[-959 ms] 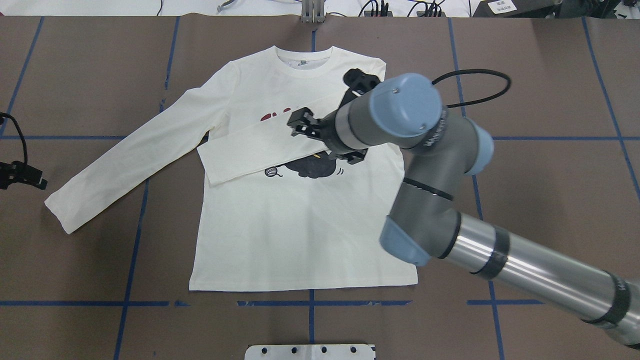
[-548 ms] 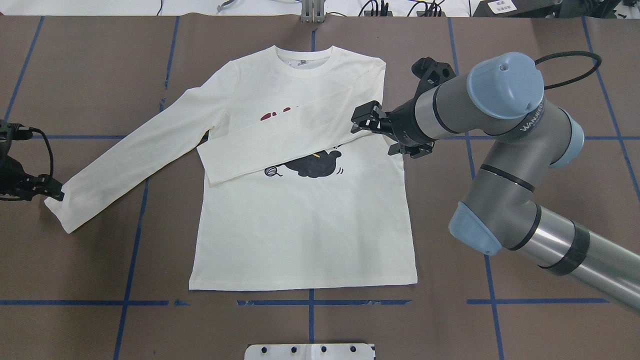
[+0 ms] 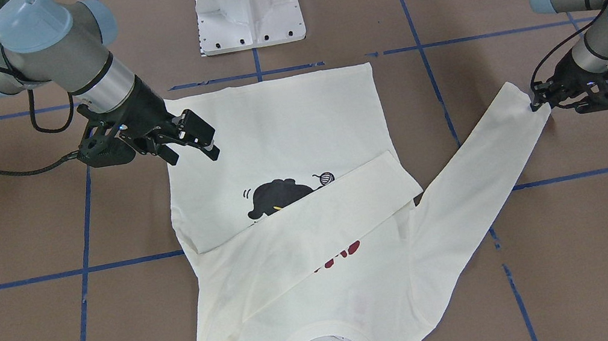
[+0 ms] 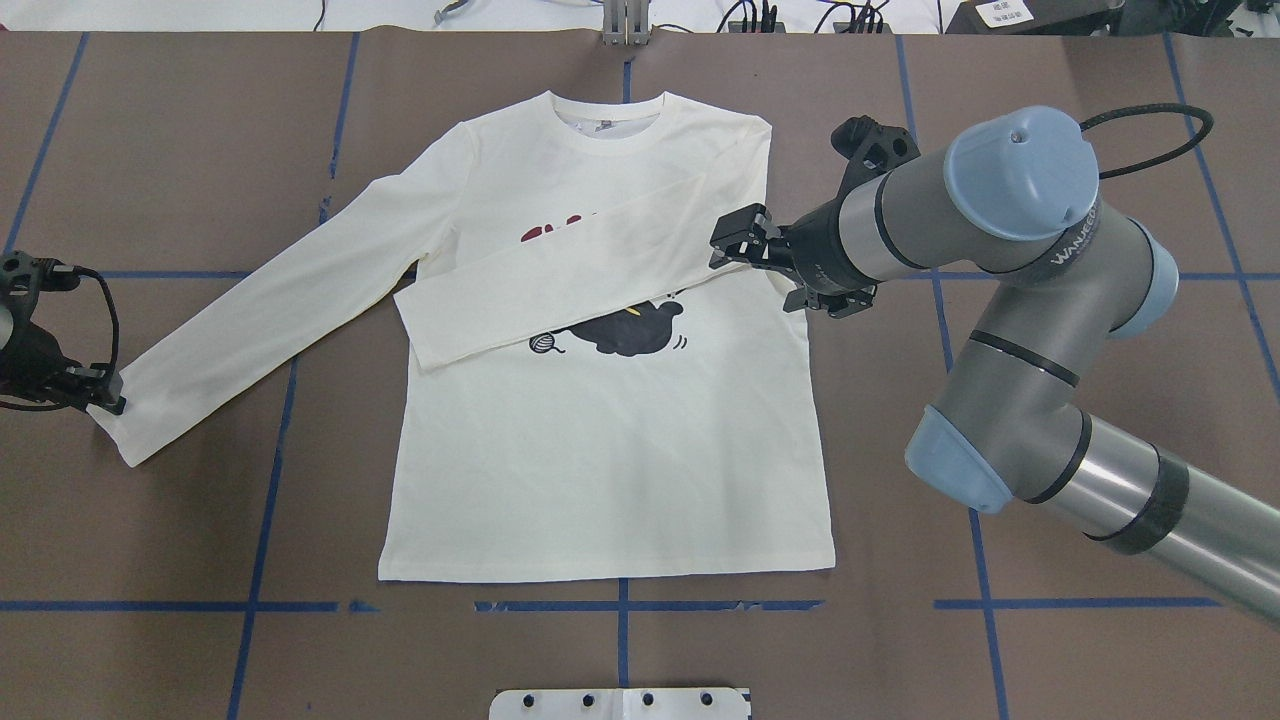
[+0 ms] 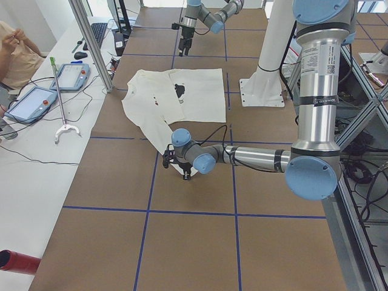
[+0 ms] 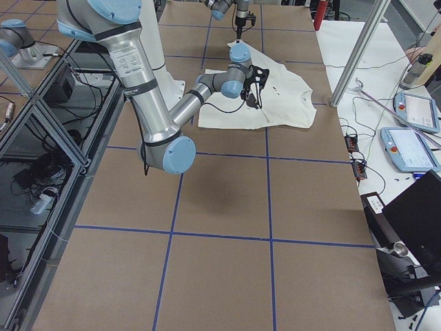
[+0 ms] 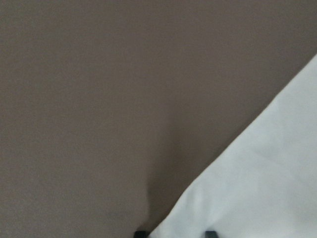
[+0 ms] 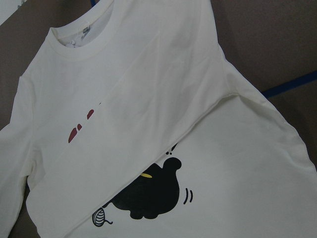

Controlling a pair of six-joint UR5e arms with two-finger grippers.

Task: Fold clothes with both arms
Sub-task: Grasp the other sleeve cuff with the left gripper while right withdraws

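Observation:
The cream T-shirt (image 4: 600, 450) lies flat and print-up on the brown table, with the black cat (image 4: 630, 330) partly showing. One sleeve (image 4: 560, 285) is folded slantwise across the chest and hides most of the red lettering (image 4: 545, 232). The other sleeve (image 4: 270, 310) stretches out flat. At its cuff (image 3: 518, 100) sits my left gripper (image 4: 103, 404), its fingertips (image 7: 210, 233) apart with cloth (image 7: 257, 188) between them. My right gripper (image 4: 722, 250) hovers open and empty over the folded sleeve near the shoulder; its wrist view shows the shirt (image 8: 198, 99) below.
The white pedestal base (image 3: 247, 2) stands at the robot's side of the table, behind the shirt's hem. Blue tape lines (image 4: 620, 605) grid the brown surface. A side bench with tablets (image 5: 36, 100) and a person (image 5: 12, 48) runs along the far side.
My right gripper pulled back from over the chest to the shirt's shoulder side, leaving the sleeve folded. My left gripper came in from the edge and settled onto the outstretched sleeve's cuff.

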